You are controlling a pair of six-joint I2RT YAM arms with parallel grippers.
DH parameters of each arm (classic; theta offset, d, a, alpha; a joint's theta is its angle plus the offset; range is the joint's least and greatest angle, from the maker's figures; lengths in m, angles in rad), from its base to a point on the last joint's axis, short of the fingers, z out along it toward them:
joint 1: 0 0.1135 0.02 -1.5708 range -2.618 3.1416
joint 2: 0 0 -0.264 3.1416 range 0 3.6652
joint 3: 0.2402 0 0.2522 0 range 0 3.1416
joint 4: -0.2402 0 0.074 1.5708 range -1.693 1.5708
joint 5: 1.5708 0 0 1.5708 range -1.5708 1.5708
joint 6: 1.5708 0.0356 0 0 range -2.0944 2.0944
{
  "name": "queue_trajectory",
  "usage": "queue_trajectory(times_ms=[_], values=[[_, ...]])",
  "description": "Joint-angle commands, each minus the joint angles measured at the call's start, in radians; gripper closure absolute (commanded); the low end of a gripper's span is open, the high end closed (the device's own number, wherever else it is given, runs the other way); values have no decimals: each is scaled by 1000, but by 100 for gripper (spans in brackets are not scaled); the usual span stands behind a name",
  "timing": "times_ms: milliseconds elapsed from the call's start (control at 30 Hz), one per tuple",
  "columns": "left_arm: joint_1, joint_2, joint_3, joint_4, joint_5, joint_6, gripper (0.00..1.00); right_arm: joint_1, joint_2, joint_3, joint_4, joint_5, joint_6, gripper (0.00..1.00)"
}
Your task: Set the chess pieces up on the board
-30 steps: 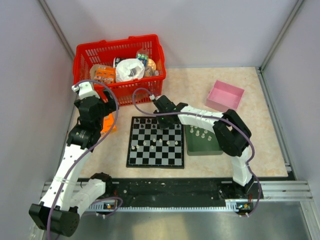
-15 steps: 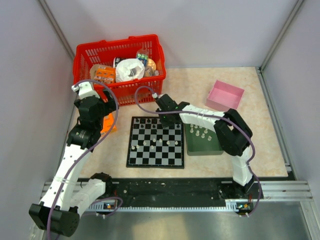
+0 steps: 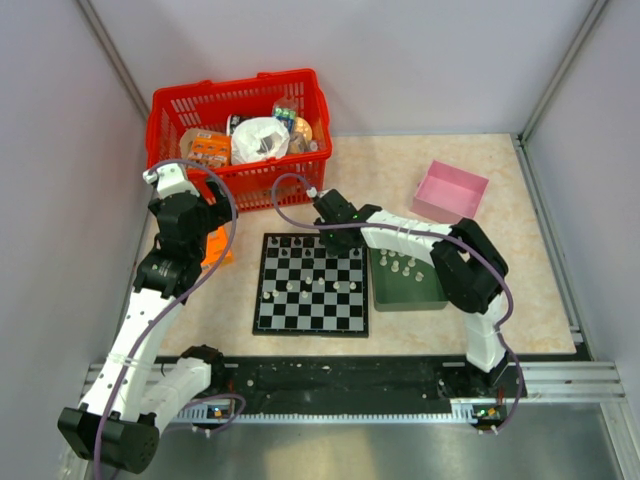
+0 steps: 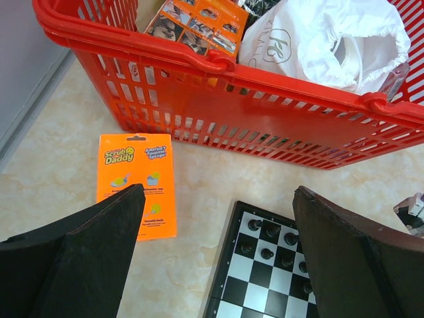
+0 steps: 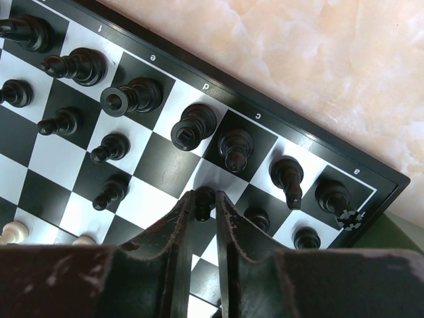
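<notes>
The board point(image 3: 259, 300) lies mid-table with black chess pieces point(image 5: 192, 126) standing in its far rows and a few white ones point(image 3: 304, 286) near the middle. My right gripper point(image 5: 204, 197) reaches over the board's far right part point(image 3: 336, 241). It is opening around a black pawn point(image 5: 204, 205), which stands in the second row between its fingertips. My left gripper point(image 4: 218, 195) hangs open and holds nothing, above the bare table by the board's far left corner point(image 4: 240, 211). More white pieces point(image 3: 402, 266) stand in the green tray.
A red basket point(image 3: 170, 105) full of packets and a white bag stands at the back left. An orange sponge packet point(image 4: 136, 182) lies flat left of the board. The dark green tray point(image 3: 418, 296) touches the board's right side. A pink box point(image 3: 451, 190) sits at the back right.
My right gripper has shifted slightly to the right along the board's far rows. The left arm has not moved.
</notes>
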Motion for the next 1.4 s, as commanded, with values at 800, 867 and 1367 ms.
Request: queue_trajectory(times_ms=[800, 867, 1367], values=[[5, -18, -2, 47, 2, 2, 1, 82, -49, 112, -36, -81, -43, 62], [5, -21, -2, 47, -1, 3, 1, 83, -36, 119, -34, -93, -41, 62], [5, -9, 4, 55, 5, 8, 1, 89, 48, 151, -34, -99, -31, 62]])
